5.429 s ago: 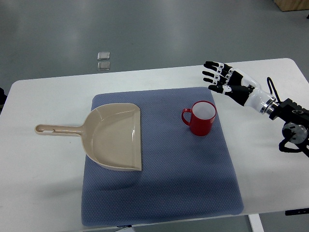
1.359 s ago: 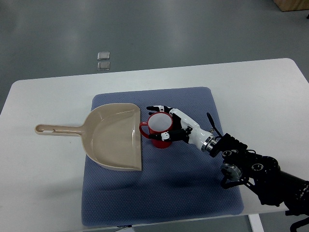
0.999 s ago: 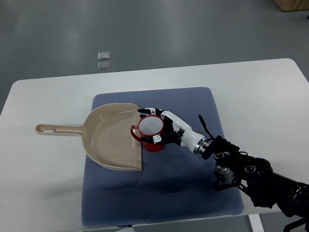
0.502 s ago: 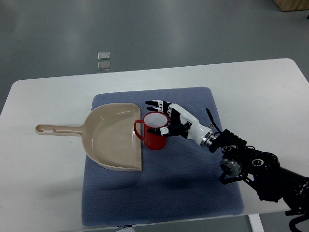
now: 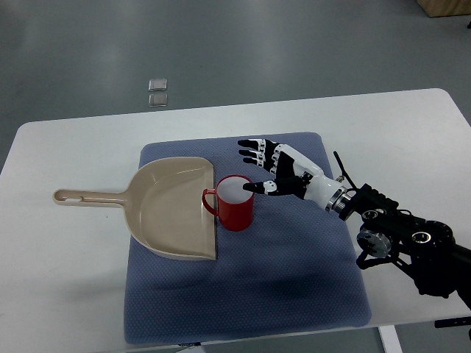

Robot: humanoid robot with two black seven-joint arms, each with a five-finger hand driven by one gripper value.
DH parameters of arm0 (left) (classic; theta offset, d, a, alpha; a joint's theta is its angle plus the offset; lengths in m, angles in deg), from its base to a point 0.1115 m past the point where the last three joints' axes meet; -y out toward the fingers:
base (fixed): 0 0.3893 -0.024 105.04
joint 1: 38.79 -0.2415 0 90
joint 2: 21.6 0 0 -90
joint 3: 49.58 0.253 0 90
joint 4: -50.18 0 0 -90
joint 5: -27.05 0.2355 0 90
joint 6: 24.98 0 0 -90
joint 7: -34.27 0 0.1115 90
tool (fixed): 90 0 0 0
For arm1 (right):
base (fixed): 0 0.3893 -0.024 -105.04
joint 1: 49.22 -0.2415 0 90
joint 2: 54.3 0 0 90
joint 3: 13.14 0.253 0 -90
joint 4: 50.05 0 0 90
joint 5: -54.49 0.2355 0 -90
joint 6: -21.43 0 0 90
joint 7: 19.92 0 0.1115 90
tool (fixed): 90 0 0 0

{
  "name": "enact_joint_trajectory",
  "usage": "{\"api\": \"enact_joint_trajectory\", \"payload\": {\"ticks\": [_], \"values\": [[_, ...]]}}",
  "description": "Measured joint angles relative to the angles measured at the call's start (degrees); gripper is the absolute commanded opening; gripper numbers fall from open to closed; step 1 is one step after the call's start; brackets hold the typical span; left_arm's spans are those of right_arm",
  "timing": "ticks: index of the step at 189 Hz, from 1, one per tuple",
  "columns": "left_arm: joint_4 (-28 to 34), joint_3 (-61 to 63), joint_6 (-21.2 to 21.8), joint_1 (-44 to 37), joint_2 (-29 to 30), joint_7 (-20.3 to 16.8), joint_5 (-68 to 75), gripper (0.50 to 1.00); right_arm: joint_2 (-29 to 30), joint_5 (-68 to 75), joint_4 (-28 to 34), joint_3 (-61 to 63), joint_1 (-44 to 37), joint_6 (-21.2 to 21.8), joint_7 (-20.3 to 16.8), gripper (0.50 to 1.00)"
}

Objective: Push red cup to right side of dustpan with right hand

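A red cup (image 5: 235, 206) with a white inside stands upright on the blue mat (image 5: 294, 272), right against the open right edge of the beige dustpan (image 5: 173, 209); its handle points left over that edge. My right hand (image 5: 268, 168) hovers just right of and above the cup with its fingers spread, holding nothing; the thumb tip is close to the cup's rim. The right arm runs off toward the lower right. The left arm is out of sight.
The dustpan's long handle (image 5: 88, 197) reaches left over the white table (image 5: 66, 287). Two small clear squares (image 5: 157, 91) lie on the grey floor beyond the table's far edge.
My right hand has pulled back to the right and upward off the cup and spread its fingers. The cup stays beside the dustpan's right edge.
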Motion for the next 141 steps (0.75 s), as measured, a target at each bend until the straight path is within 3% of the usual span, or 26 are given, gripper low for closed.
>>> {"api": "enact_joint_trajectory", "payload": {"ticks": [44, 99, 141], "values": [[0.02, 0.00, 0.00, -0.02, 0.00, 0.00, 0.00, 1.000, -0.56, 11.23, -3.50, 5.92, -1.22, -0.73, -0.93, 0.934], [-0.16, 0.04, 0.00, -0.01, 0.00, 0.00, 0.00, 1.000, -0.45, 35.57, -6.95, 9.46, -3.04, 0.41, -9.94, 0.934], [-0.16, 0.01, 0.00, 0.01, 0.00, 0.00, 0.00, 1.000, 0.20, 37.31, -7.13, 9.49, -3.03, 7.60, -9.75, 0.934]]}}
